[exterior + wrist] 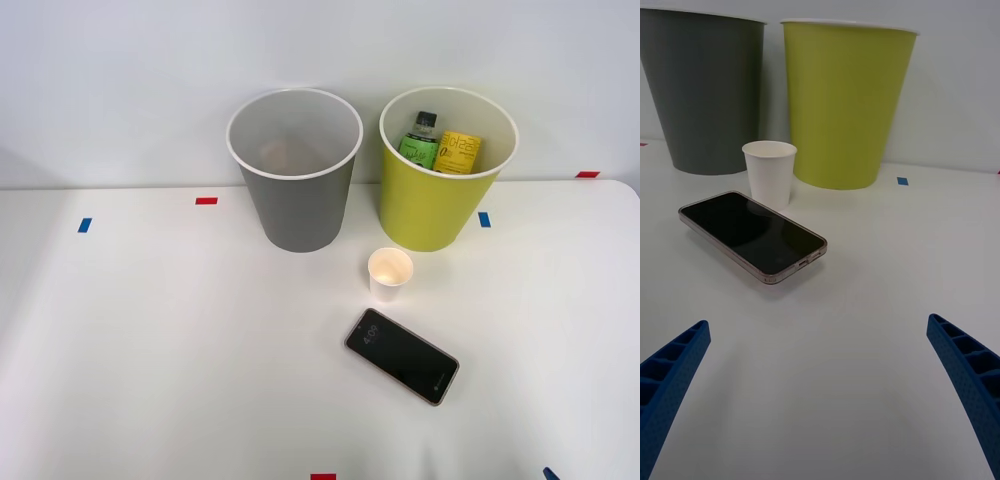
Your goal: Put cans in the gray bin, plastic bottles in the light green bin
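My right pincer point(820, 390) spread wide, empty. Ahead: black glass smartphone point(752, 235), white paper cup point(770, 173), then round lime-green plastic bin point(846, 105).

The right gripper point(820, 390) hangs low and level, its blue ribbed jaws spread wide apart.

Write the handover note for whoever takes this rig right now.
Right gripper: open, empty, low over the table, facing the phone and paper cup.
Light green bin: holds a green-labelled plastic bottle and a yellow container beside it.
Gray bin: looks empty inside.
Done: bottle binned.
Left: check whether the yellow item is a can; if so, it belongs in the gray bin. Cup and phone aren't sorting items.
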Motion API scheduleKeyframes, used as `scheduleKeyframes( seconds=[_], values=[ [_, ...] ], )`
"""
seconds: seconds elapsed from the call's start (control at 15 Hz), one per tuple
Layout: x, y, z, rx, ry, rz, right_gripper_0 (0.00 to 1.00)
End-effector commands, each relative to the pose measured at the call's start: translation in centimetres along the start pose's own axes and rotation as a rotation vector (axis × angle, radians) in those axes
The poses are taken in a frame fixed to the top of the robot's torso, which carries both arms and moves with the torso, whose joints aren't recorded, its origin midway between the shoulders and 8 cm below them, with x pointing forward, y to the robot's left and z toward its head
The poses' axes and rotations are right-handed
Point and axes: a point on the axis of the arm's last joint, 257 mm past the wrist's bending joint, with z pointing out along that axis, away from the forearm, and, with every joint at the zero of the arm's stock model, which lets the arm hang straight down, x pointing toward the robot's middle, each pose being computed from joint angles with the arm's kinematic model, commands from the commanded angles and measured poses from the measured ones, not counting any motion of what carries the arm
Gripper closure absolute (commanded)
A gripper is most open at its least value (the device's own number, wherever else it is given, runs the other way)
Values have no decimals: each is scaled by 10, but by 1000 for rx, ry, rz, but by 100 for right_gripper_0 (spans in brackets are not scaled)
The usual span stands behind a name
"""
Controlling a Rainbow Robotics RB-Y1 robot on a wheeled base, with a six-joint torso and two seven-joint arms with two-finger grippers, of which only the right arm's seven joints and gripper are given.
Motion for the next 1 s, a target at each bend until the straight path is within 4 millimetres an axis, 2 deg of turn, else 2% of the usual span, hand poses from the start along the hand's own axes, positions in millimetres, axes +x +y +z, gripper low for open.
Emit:
scheduleKeyframes(
  seconds=[0.07,1.0],
  values=[
    [0,0,0,0,0,0,0],
    [0,0,0,0,0,0,0]
  ],
)
